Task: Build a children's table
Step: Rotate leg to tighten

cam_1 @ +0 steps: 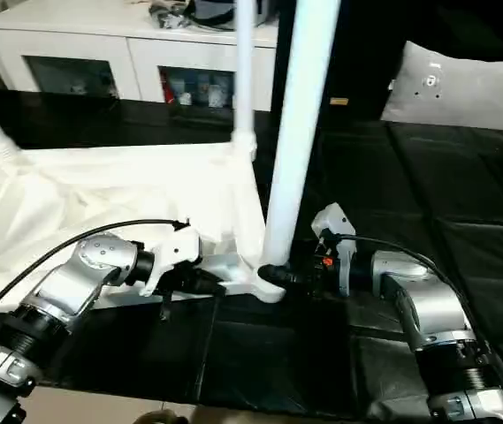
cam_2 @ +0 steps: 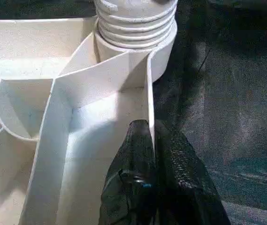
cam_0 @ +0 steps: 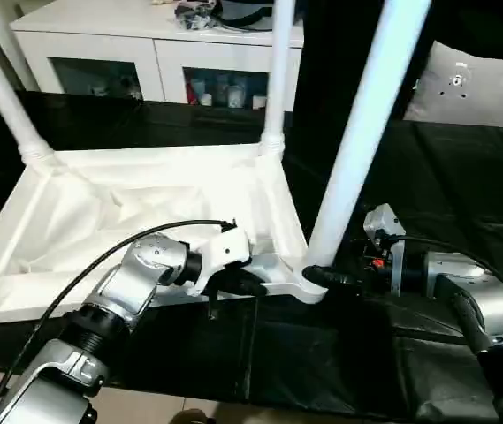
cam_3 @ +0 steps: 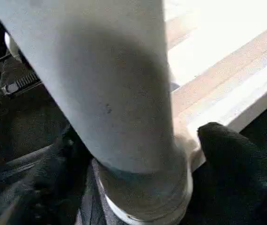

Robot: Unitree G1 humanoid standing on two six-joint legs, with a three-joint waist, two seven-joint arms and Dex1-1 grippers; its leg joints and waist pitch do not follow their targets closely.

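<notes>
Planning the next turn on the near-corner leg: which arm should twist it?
Right. The right gripper already straddles the base of the near leg at its corner socket, one finger on each side. The left gripper is shut on the tabletop rim, steadying the table.

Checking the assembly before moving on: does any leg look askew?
Yes. The near-right leg leans at a slant from its corner socket, while the far-right leg stands upright. Exposed threads suggest it isn't fully seated.
</notes>
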